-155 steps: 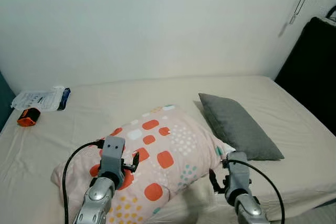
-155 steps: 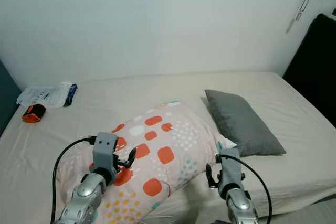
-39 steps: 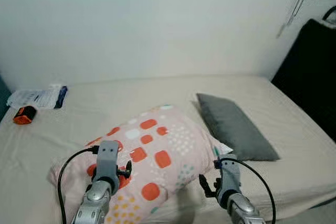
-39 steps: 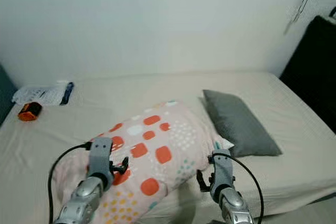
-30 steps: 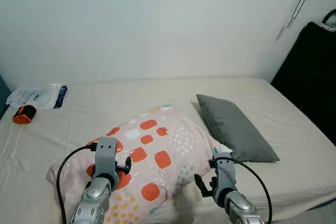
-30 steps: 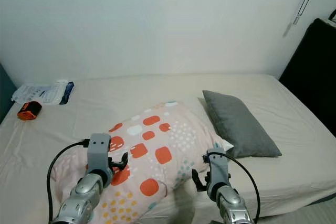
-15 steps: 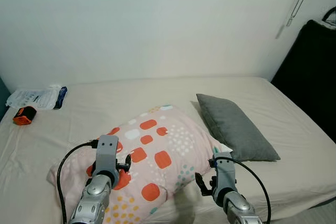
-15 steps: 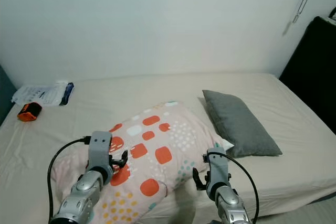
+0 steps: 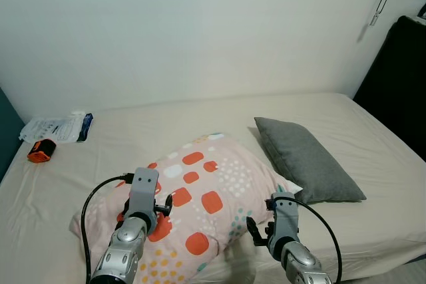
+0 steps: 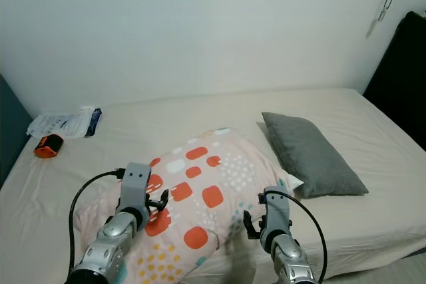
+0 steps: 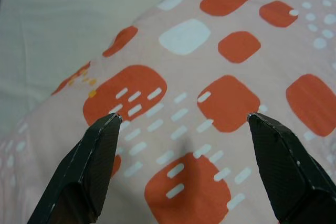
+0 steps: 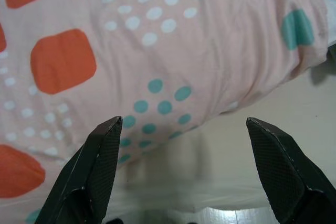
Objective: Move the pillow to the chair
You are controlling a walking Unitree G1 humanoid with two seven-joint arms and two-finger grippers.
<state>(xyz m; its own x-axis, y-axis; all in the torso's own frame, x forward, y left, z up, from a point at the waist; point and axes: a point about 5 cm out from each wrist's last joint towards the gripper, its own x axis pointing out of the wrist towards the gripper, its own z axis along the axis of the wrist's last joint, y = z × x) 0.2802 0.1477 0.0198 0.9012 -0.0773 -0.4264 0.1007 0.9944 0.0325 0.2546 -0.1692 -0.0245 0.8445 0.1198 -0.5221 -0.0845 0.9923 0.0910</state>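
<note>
While both grippers hover at patterned pillow [image 9: 200, 197], grasp step not yet made. Pillow lies on bed [image 9: 166, 131], grey pillow [image 9: 307, 158] just beside it. Left gripper [image 11: 181, 121] above pillow's top, fingers apart. Right gripper [image 12: 181, 124] at pillow's near edge, fingers apart, nothing held. Next, likely: close in from both sides, pinch fabric, lift. Chair unseen.

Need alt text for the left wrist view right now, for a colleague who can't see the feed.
The open left gripper hovers close over the pink pillow, its two black fingers spread wide above the orange and white patches. Beige bed sheet lies beyond the pillow's edge.
</note>
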